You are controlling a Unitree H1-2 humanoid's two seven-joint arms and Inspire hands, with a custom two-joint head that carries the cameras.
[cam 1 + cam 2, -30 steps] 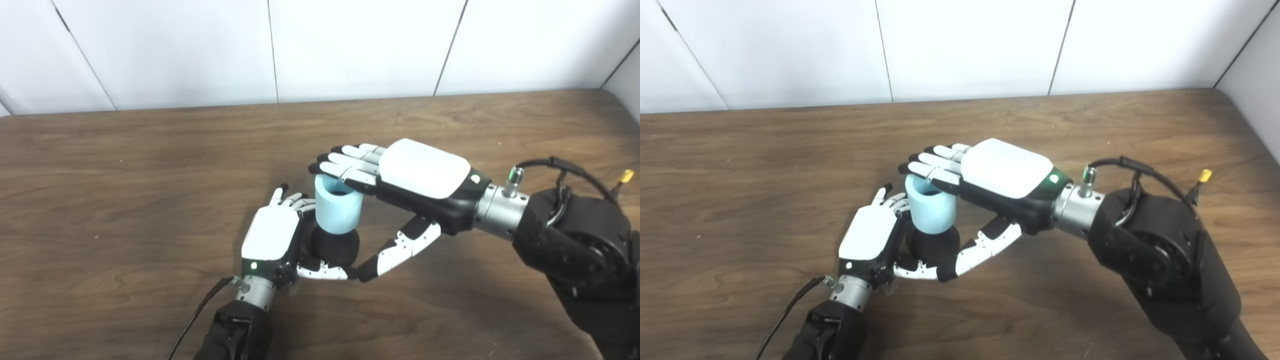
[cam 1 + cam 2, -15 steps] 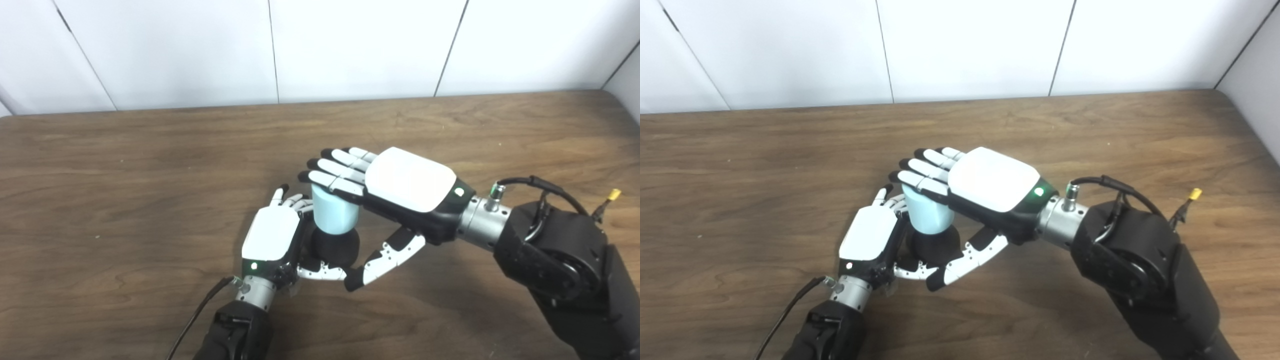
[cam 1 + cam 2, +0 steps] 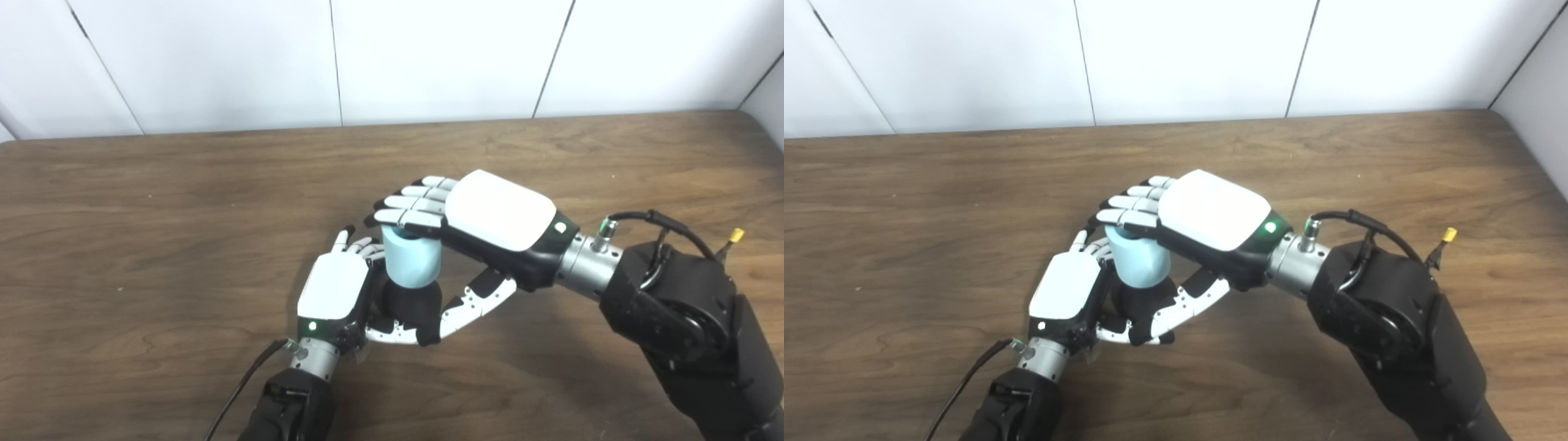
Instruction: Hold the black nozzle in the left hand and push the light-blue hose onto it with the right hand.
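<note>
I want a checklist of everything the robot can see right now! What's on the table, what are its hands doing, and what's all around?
Surface: brown wooden table, bare apart from the work.
Job's things: light-blue hose stands upright on the black nozzle.
Clutter: nothing seen.
Robot hands: left robot hand is wrapped around the black nozzle; right robot hand lies flat over the hose's top, its thumb reaching down beside the nozzle.
Cables: black cable by the left wrist; black cable loop and a yellow-tipped connector at the right wrist.
Surroundings: white panelled wall behind the table.
</note>
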